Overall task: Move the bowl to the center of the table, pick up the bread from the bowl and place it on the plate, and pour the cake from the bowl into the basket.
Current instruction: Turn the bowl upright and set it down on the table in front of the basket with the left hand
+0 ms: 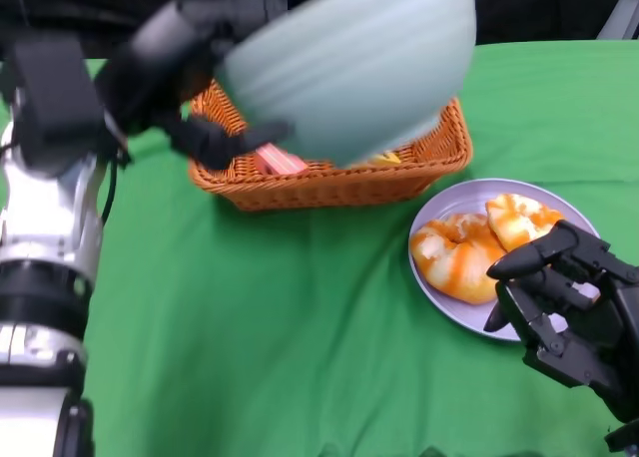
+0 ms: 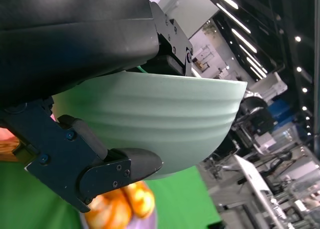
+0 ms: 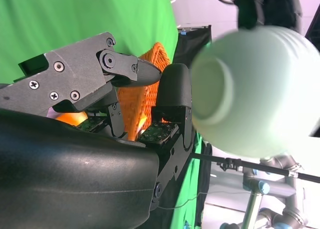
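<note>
The left hand (image 1: pixel 205 73) clamps its fingers (image 2: pixel 122 169) on the pale green ribbed bowl (image 1: pixel 349 68), holding it tipped above the woven wicker basket (image 1: pixel 329 173) on the green cloth worktop (image 1: pixel 260 327). Something pink lies inside the basket. Right of the basket, a round lilac plate (image 1: pixel 454 312) carries glazed orange-and-white bread (image 1: pixel 459 257). The right hand (image 1: pixel 569 302) rests at the plate's near edge, fingers (image 1: pixel 529 260) closed, gripping nothing.

No text, label, brand, number or sign can be read in any view; the background equipment in the wrist views is too blurred to show lettering.
</note>
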